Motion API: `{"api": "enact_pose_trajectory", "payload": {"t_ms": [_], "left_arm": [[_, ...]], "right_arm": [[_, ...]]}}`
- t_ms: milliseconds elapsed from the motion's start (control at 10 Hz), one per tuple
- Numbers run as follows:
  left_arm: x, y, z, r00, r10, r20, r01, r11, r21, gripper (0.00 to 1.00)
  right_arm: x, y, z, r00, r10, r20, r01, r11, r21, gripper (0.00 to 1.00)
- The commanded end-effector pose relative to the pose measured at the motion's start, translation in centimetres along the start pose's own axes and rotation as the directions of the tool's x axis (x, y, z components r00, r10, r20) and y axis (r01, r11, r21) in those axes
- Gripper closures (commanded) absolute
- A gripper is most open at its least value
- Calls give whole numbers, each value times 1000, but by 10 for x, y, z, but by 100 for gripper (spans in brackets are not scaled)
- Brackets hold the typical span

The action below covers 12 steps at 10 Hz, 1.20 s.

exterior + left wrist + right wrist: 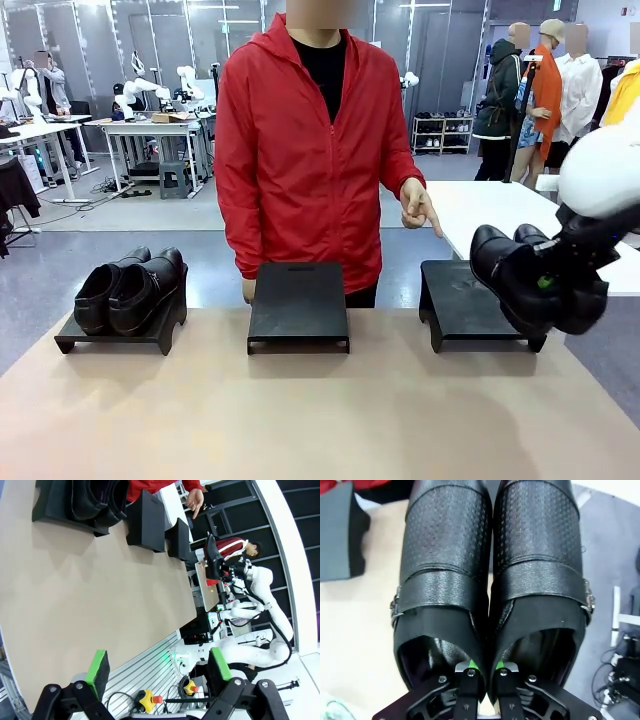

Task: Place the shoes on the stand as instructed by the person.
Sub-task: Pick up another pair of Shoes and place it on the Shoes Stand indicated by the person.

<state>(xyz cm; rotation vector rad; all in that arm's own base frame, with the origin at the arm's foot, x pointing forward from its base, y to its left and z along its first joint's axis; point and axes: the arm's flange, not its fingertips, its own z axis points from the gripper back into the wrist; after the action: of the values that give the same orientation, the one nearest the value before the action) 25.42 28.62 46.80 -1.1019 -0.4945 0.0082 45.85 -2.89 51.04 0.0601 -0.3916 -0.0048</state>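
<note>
Shoes (515,275) held, toes toward person (300,150).

My left gripper (157,667) hangs above the beige tabletop (90,600), green pads spread wide with nothing between them. Far off stand three black stands; the nearest black stand (60,512) carries glossy black leather shoes (97,500). The red-sleeved person's hand (195,501) points downward.
</note>
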Motion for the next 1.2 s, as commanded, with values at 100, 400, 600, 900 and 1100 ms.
{"api": "enact_pose_trajectory", "payload": {"t_ms": [100,400,600,900,1100], "left_arm": [[-1,0,0,1000,-23,7,23,1000,-18,0],[-1,0,0,1000,-23,7,23,1000,-18,0],[-1,0,0,1000,-23,7,23,1000,-18,0],[-1,0,0,1000,-23,7,23,1000,-18,0],[-1,0,0,1000,-23,7,23,1000,-18,0]], "right_arm": [[56,2,-30,997,-37,61,39,999,-32,92],[86,15,-58,996,-19,87,22,999,-32,92],[96,23,-75,995,-26,95,27,1000,-16,92],[102,30,-106,990,-62,124,63,998,1,92],[102,32,-121,988,-75,133,73,997,16,92]]}}
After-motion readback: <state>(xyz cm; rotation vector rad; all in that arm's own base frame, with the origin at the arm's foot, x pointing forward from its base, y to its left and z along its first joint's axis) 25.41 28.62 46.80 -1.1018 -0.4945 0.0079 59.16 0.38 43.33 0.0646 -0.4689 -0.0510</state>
